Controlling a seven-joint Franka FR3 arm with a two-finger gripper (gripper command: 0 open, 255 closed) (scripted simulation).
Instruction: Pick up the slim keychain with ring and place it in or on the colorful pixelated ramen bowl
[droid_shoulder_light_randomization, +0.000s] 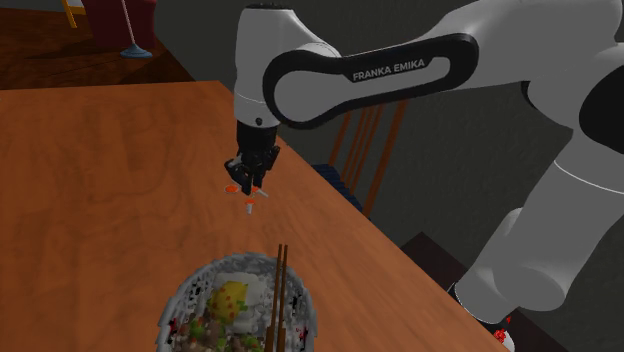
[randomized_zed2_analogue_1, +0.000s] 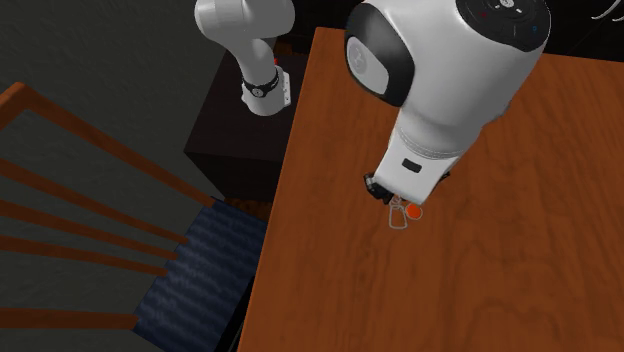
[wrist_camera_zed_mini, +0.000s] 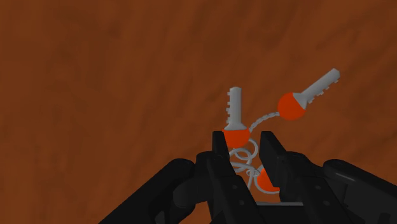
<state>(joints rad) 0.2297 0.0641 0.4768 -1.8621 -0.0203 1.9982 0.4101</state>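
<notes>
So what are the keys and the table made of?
The keys: grey blades look like matte metal; orange heads maybe plastic, hard to tell. The table: wood, going by the reddish-brown grain, fairly dull finish.

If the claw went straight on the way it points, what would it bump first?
The brown table, most likely. The claw points down at it, clasping the keychain, so the dangling keys would probably touch first. The gap is hard to judge.

Dim, even light; white arm (droid_shoulder_light_randomization: 330, 85) brightest; tabletop (droid_shoulder_light_randomization: 100, 200) evenly lit; surroundings murky.
</notes>
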